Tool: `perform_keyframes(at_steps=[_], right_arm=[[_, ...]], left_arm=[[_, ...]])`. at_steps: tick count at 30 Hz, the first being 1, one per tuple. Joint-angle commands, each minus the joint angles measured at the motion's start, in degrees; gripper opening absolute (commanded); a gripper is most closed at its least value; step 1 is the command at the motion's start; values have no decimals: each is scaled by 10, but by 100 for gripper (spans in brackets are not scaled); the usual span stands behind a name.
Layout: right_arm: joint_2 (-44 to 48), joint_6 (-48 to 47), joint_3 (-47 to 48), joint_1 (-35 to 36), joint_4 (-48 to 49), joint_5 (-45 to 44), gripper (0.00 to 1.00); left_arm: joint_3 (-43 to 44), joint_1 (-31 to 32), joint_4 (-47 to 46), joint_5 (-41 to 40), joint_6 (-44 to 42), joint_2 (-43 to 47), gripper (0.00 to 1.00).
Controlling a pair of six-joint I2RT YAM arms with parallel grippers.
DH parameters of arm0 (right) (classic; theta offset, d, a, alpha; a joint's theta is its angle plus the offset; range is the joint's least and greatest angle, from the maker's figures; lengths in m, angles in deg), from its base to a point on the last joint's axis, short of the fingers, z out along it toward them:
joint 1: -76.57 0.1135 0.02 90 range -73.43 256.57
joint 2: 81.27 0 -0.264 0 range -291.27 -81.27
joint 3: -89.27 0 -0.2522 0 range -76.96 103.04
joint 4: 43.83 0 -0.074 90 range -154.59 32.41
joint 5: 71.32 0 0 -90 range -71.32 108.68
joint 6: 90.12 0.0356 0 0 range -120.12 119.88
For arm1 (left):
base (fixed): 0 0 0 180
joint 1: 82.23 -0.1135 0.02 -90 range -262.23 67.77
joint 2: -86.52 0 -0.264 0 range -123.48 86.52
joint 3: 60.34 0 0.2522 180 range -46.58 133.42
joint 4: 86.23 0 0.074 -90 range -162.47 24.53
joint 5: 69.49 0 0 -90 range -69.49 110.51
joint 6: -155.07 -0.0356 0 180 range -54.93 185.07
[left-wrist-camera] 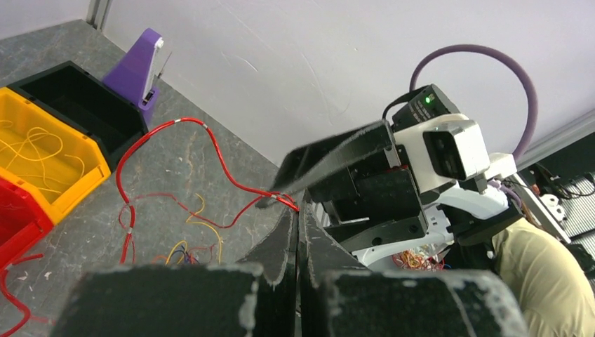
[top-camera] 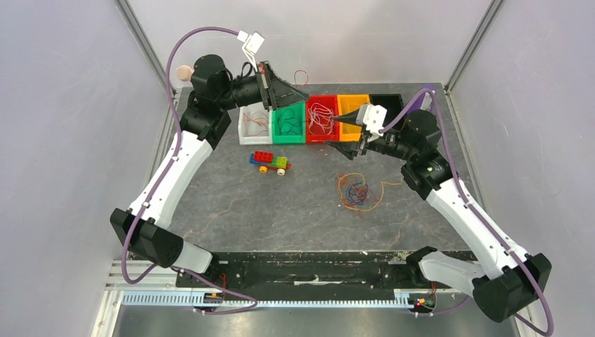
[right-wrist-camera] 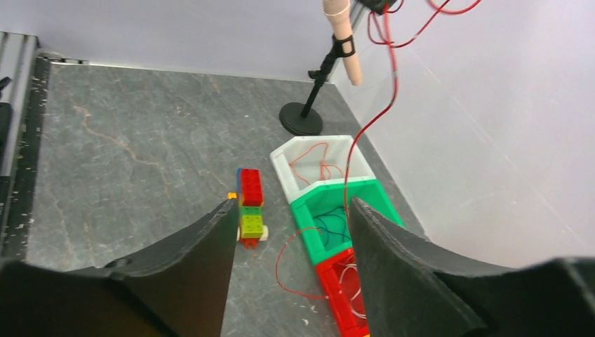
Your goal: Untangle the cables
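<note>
Five bins (top-camera: 288,140), one toy (top-camera: 271,162), one tangle (top-camera: 358,191)

Bins (top-camera: 273,139) glossy plastic; tabletop (top-camera: 281,210) matt, stone-look, perhaps laminate; left end effector fingers (left-wrist-camera: 277,249) matt, rough-edged.

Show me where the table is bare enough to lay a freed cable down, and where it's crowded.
Bare: the wide near stretch between the left arm, the toy brick car and the cable tangle. Crowded: the far row of bins, with the right gripper over it and a red cable hanging from the left gripper.
</note>
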Motion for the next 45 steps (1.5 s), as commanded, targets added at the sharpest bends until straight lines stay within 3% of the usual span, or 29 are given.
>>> perform_keyframes(at_steps=[1, 5, 6, 10, 11, 16, 22, 27, 30, 35, 36, 39, 40, 45], right_arm=[[-34, -23, 41, 1, -25, -32, 65], [-82, -18, 62, 2, -18, -28, 65], [-88, -14, 65, 2, -7, -27, 57], [-91, 4, 68, 2, 18, 1, 7], [-83, 9, 59, 3, 30, 9, 0], [-17, 58, 4, 3, 127, 24, 0], [7, 137, 7, 2, 213, -3, 0], [-12, 198, 20, 2, 254, -34, 0], [-14, 199, 20, -1, 255, -57, 0], [-10, 234, 17, -15, 269, -66, 0], [-8, 240, 15, -22, 269, -73, 0], [-6, 260, 5, -59, 264, -89, 0], [-6, 266, 3, -72, 262, -94, 0], [-14, 272, 2, -140, 234, -107, 0]], left_arm=[[-13, -2, -26, 36, 15, 16, 2], [-17, -2, -58, 50, 36, 17, 2], [-17, -2, -60, 52, 40, 17, 2], [-20, -4, -50, 38, 43, 17, 2], [-25, -6, -45, 29, 43, 16, 2], [-68, -6, 43, -44, 19, 10, 2], [-146, 18, 46, -19, 46, -13, 2], [-164, 87, -18, 35, 73, -27, 2], [-195, 92, -105, 54, 127, -25, 2], [-210, 88, -108, 54, 115, -23, 2], [-208, 83, -117, 58, 116, -22, 6], [-193, 45, -107, 55, 99, -13, 43], [-185, 24, -97, 55, 86, -10, 51], [-136, -61, -11, 45, -16, 12, 69]])
